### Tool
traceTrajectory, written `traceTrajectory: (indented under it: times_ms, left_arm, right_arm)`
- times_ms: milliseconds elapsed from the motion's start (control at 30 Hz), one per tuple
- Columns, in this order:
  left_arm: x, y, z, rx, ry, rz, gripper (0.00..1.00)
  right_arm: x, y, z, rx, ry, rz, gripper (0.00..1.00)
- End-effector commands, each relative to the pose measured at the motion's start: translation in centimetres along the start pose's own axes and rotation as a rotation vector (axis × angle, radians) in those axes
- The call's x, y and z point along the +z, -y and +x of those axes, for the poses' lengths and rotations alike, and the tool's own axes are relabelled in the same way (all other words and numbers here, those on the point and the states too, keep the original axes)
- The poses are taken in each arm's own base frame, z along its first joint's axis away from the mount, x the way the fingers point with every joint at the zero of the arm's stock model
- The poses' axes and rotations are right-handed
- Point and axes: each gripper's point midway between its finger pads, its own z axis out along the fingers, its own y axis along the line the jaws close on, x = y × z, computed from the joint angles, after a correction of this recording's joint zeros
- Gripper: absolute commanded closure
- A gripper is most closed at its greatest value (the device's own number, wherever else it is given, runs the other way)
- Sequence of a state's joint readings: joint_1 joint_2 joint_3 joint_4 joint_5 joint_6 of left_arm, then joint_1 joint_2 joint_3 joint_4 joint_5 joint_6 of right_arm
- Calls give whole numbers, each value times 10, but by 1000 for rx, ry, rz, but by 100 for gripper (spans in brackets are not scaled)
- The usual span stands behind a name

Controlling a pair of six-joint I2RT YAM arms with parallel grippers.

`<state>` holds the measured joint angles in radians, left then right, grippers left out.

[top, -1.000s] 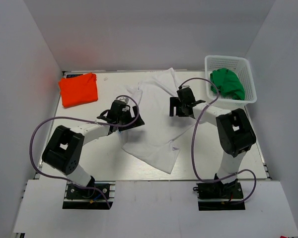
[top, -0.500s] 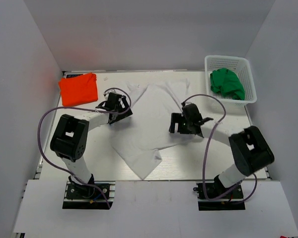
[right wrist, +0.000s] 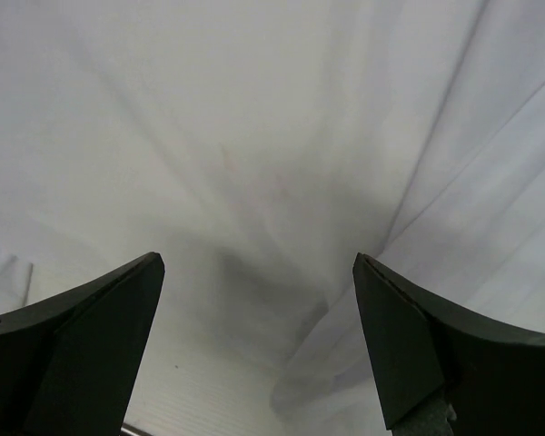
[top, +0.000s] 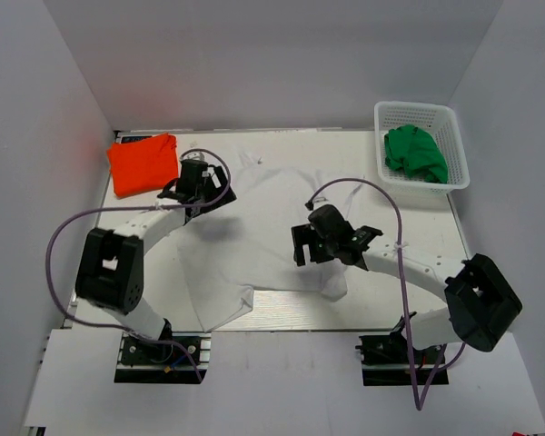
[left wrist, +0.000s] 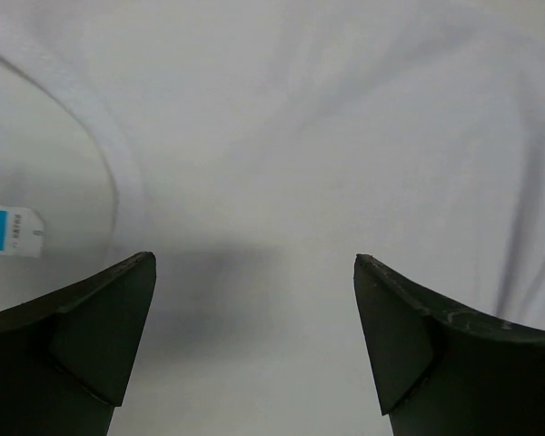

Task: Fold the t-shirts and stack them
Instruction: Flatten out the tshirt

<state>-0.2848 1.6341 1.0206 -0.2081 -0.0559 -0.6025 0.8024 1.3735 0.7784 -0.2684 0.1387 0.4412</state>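
The white t-shirt [top: 263,218] lies spread out on the middle of the table, with some creases. My left gripper [top: 200,188] hovers open over its far left part; in the left wrist view the left gripper [left wrist: 254,272] has only white cloth [left wrist: 282,136] between its fingers, and the collar label [left wrist: 9,232] is at the left. My right gripper [top: 331,243] is open over the shirt's near right edge; the right wrist view shows the right gripper [right wrist: 254,272] above a cloth fold [right wrist: 282,182]. The orange t-shirt [top: 143,163] lies folded at the far left. The green t-shirt [top: 416,153] lies crumpled in the basket.
A white lattice basket [top: 454,118] stands at the far right corner. White walls close in the table on three sides. Purple cables loop from both arms over the table. Bare table [right wrist: 191,391] shows just below the shirt's hem.
The white shirt now lies spread wider and nearer the front edge. My left gripper has moved toward the far left, and my right gripper toward the near side. Both stay open.
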Motion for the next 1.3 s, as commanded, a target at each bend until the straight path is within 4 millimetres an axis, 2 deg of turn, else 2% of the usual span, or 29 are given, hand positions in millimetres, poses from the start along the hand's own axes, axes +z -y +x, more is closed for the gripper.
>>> traceTrajectory:
  times_ms: [0,67,100,133,267,333,367,433,567,600,667,700,767,800,833,967,1033,1133,1200,1267]
  left_arm:
    - [-31,32,-11,20,52,173,0]
    - [-30,31,-5,21,40,180,0]
    - [-24,26,2,21,19,165,0]
    - [-19,27,16,23,-31,190,0]
    - [-5,21,55,21,-149,229,0]
    - [0,14,69,19,-181,219,0]
    - [0,14,69,19,-181,219,0]
    - [7,2,77,16,-196,168,0]
    - [12,-17,91,-3,-234,102,0]
    - [12,-23,94,-11,-240,90,0]
    - [14,-39,101,-22,-250,18,0]
    - [14,-44,101,-20,-245,-11,0]
    - [15,-49,104,-18,-252,-34,0]
    - [16,-53,101,-15,-241,-63,0]
    - [16,-55,100,-14,-236,-71,0]
    - [17,-61,100,-10,-233,-107,0]
    - [17,-61,100,-1,-234,-106,0]
    - [17,-55,99,6,-242,-77,0]
    - [16,-44,94,24,-234,-15,0]
    - [10,-28,90,61,-221,52,0]
  right_arm:
    - [-14,22,-35,-20,99,153,10]
    - [-10,38,-32,-22,81,247,10]
    - [-10,41,-34,-16,83,265,10]
    - [-3,45,-27,-22,46,283,10]
    - [9,45,-19,-31,-15,288,10]
    - [12,50,-11,-35,-49,311,10]
    - [13,55,-8,-33,-60,329,10]
    - [11,65,3,-20,-90,366,10]
    - [3,96,37,60,-184,453,10]
    - [-4,107,50,97,-210,484,10]
    - [-17,122,54,145,-197,552,10]
    - [-28,138,64,187,-200,604,10]
    - [-40,150,63,263,-170,631,10]
    - [-43,156,69,297,-172,638,10]
    - [-51,156,62,321,-121,618,10]
    - [-70,173,75,445,-118,663,10]
    - [-82,180,87,490,-158,712,10]
    - [-88,187,94,542,-170,741,10]
    - [-86,188,92,534,-168,719,10]
    - [-79,181,66,501,-105,638,10]
